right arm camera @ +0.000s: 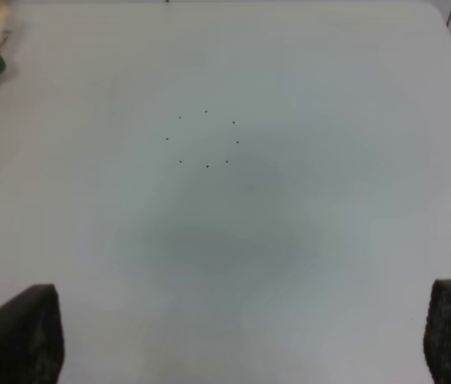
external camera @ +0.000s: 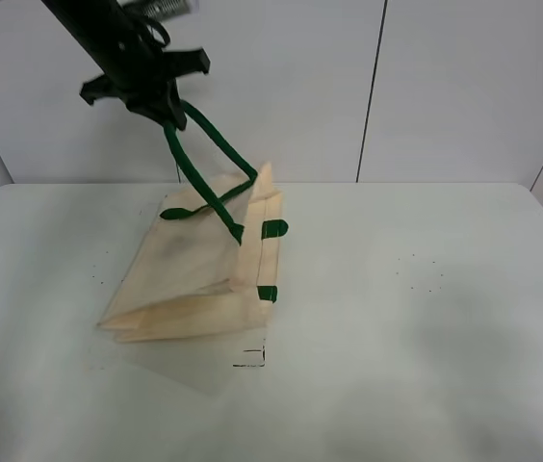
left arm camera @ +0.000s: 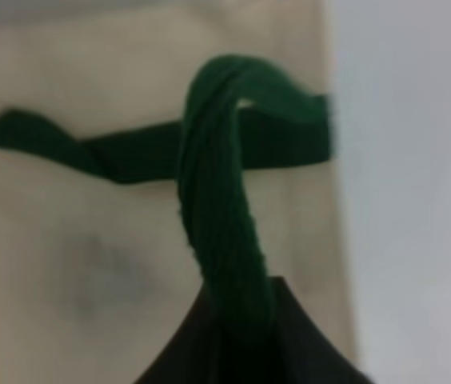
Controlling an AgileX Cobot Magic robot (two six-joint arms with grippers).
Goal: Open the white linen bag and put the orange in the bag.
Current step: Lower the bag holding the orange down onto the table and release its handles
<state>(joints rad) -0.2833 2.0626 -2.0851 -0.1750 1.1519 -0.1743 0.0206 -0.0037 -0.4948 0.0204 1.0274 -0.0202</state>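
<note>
The white linen bag (external camera: 194, 279) lies on its side on the white table, its rim with green tabs (external camera: 273, 228) facing right. My left gripper (external camera: 161, 111) is raised above the bag's far end and is shut on one dark green strap handle (external camera: 204, 159), which is pulled taut upward. The left wrist view shows that handle (left arm camera: 221, 200) twisted, running into the gripper, with the bag's cloth (left arm camera: 89, 264) below. The second handle (external camera: 180, 212) lies slack on the bag. My right gripper (right arm camera: 237, 336) is open and empty above bare table. The orange is out of view.
The white table (external camera: 426, 318) stretches right of the bag. A small black mark (external camera: 250, 358) is on the table near the bag's front corner. A ring of small dots (right arm camera: 205, 140) marks the table under the right gripper. A wall stands behind.
</note>
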